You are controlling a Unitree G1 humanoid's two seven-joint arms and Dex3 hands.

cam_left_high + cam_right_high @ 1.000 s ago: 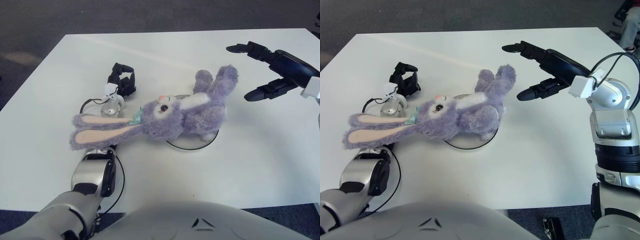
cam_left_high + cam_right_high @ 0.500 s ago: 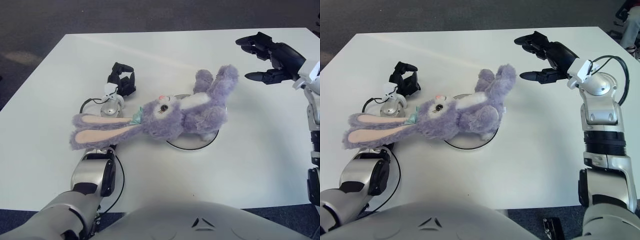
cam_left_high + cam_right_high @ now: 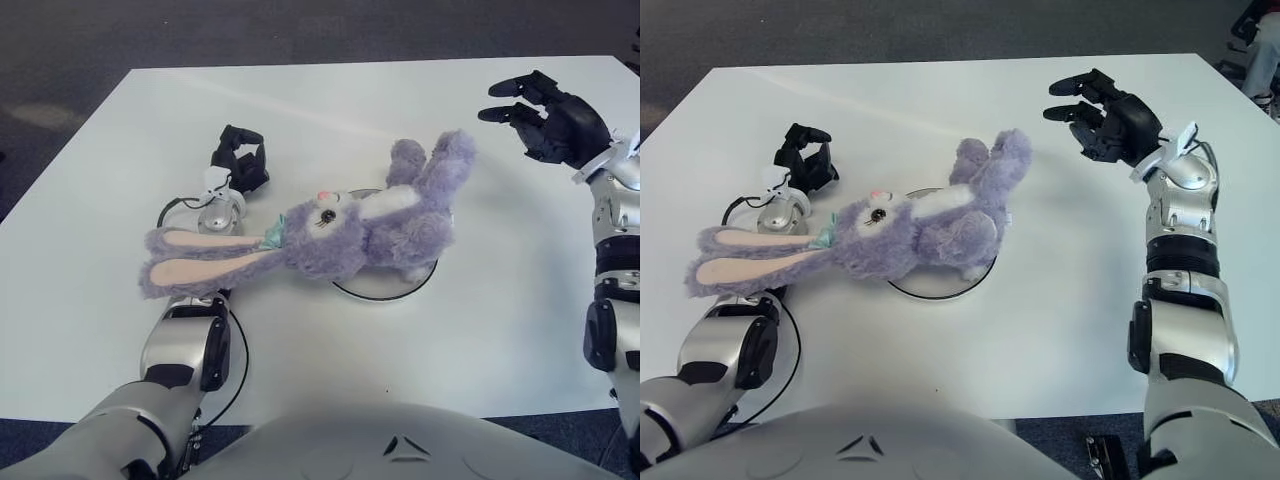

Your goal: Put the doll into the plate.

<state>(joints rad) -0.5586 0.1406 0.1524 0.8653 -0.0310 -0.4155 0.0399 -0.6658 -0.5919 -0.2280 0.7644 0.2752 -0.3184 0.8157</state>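
Observation:
A purple plush bunny doll (image 3: 360, 228) lies on its side, its body over the clear round plate (image 3: 390, 285) and its head and long pink-lined ears (image 3: 190, 262) reaching left past the rim. My right hand (image 3: 545, 115) hovers to the right of the doll's raised feet, apart from them, its fingers loosely spread and holding nothing. My left hand (image 3: 240, 160) shows behind the doll's ears, at the left of the table, fingers curled and empty.
The white table (image 3: 330, 110) has open surface behind and to the right of the plate. My left forearm (image 3: 188, 345) runs along the table's front left, under the doll's ears. Dark carpet surrounds the table.
My right hand has pulled back to the right, away from the doll, and its fingers have drawn in from a wide spread. The doll and plate have not moved.

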